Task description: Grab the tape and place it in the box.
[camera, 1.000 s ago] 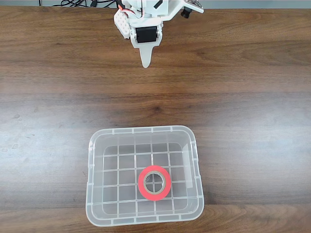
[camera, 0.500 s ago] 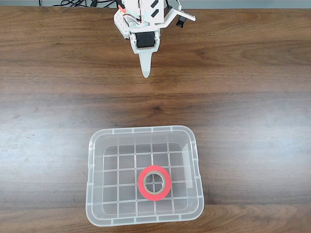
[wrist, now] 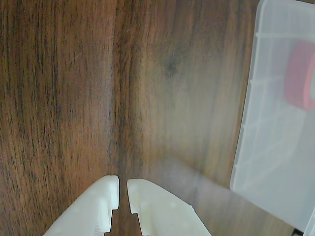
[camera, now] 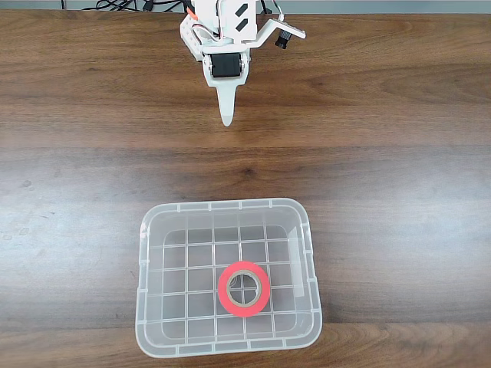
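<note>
I see the table (camera: 399,115), then the box (camera: 144,307) with the tape (camera: 243,288) lying flat inside. My gripper (wrist: 123,188) is empty and closed. Placement looks done; next I just park.

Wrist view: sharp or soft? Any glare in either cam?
Wrist view: wood grain fairly sharp, fingers and box soft, tape a red blur. Fixed view: crisp throughout, even light, faint sheen on the table, no harsh shadows.
</note>
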